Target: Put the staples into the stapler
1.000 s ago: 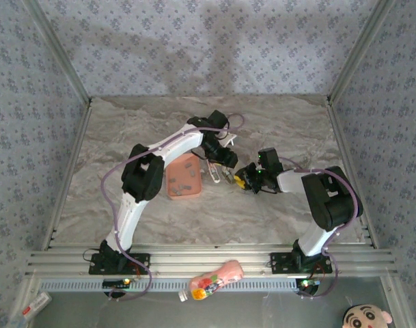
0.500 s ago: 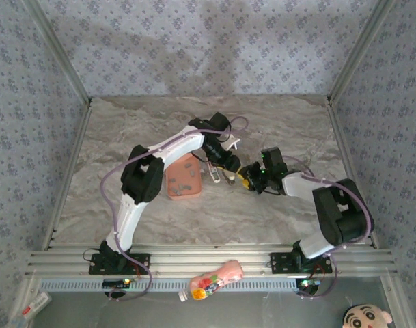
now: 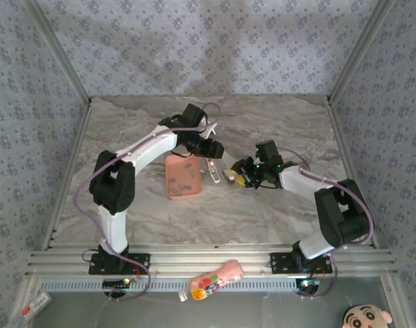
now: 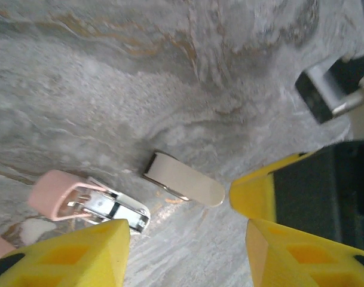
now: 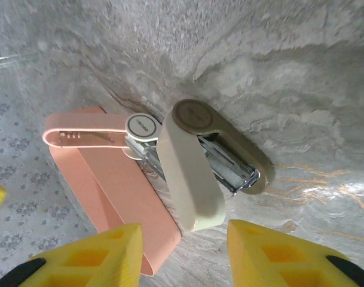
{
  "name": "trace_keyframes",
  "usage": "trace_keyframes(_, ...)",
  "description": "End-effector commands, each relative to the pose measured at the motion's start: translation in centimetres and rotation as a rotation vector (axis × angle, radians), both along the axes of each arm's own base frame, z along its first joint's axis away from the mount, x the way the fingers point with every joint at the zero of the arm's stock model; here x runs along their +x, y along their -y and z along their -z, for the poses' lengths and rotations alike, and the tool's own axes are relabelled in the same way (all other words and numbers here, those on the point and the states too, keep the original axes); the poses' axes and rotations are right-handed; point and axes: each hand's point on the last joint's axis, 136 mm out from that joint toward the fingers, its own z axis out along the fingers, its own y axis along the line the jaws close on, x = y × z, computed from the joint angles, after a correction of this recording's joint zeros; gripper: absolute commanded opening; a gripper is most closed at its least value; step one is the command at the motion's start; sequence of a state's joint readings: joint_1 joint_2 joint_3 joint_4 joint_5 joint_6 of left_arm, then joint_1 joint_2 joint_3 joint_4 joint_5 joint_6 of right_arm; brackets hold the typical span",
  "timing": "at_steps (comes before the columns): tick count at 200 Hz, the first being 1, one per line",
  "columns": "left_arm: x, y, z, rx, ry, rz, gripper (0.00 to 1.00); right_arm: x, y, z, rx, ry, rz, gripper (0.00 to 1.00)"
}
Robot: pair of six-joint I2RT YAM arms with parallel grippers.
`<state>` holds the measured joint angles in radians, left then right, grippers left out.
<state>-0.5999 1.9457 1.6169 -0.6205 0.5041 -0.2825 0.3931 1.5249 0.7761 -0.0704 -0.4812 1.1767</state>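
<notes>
Salmon-pink tray [image 3: 175,188] lies just beside the stapler [image 5: 196,173], which rests hinged open on the marbled table [image 3: 276,123] between the two arms. The staples [image 3: 184,173] are several grey strips in the tray. Whether the magazine is loaded cannot be told. Left gripper [image 4: 187,251] hangs over the stapler, released and empty. Right gripper [image 5: 184,254] reaches in low from the right, jaws parted, grasping nothing.

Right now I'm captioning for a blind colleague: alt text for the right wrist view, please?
A mini stapler lies hinged open on the marbled table, its silvery staple channel exposed. A salmon-pink tray sits beside it, and the right gripper hovers open, its yellow fingertips in the foreground.
</notes>
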Motion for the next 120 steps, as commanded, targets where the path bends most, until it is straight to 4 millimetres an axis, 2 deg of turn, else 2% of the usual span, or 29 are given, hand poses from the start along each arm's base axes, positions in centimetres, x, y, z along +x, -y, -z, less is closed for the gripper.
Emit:
trace_keyframes(1,0.3,0.0,-1.0,-0.029,0.026,-0.017,0.54,-1.2,-0.6,0.6,-0.008,-0.062,-0.060,0.42)
trace_keyframes(85,0.6,-0.6,-0.6,-0.032,0.010,0.000,0.54,-1.6,0.2,2.3,-0.034,-0.138,-0.058,0.36)
trace_keyframes(120,0.8,-1.0,-0.5,-0.030,0.004,-0.004,0.54,-2.2,1.6,3.7,-0.078,-0.188,-0.028,0.32)
